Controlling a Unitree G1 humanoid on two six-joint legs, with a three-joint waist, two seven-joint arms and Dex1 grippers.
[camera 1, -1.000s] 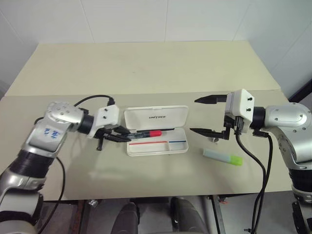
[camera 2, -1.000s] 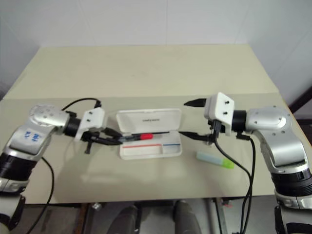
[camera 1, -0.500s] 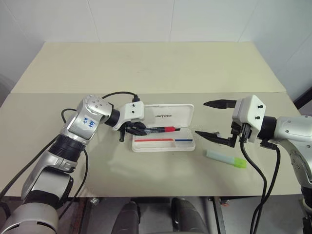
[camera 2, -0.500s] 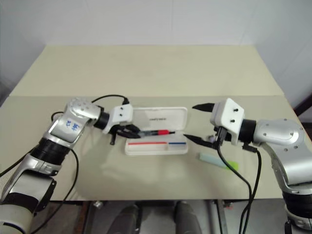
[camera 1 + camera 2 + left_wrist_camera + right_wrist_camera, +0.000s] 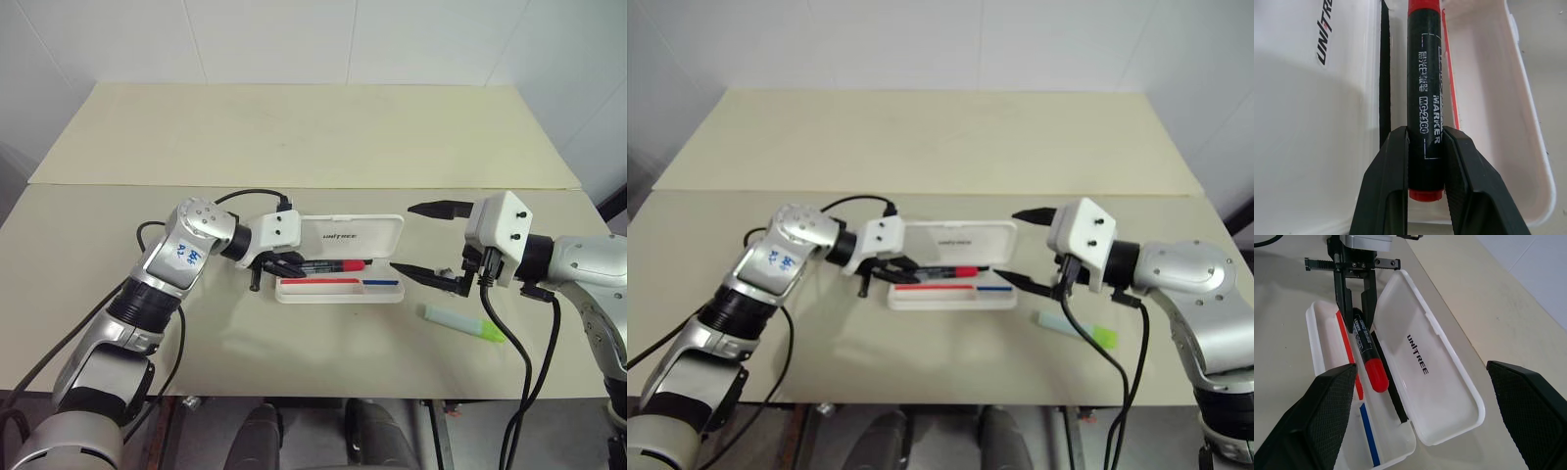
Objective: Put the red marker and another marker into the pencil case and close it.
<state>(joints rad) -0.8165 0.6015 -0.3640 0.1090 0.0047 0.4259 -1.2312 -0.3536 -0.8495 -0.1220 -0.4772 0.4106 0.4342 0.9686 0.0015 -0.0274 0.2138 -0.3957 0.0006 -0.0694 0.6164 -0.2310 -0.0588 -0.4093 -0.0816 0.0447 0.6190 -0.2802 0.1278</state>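
My left gripper (image 5: 1422, 169) clamps the red marker (image 5: 1424, 98) by its tail over the open pencil case (image 5: 387, 295) tray; wrist view shows "MARKER" lettering. Right gripper (image 5: 423, 240) gapes empty; highlighter (image 5: 464, 324) near the table's (image 5: 313, 127) front-right edge.

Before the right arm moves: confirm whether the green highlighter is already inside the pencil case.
No: the green highlighter lies on the table, outside the pencil case.

Left claw (image 5: 286, 265) with red marker (image 5: 333, 263) occupies pencil case (image 5: 338, 289) tray; highlighter (image 5: 464, 324) unobstructed.
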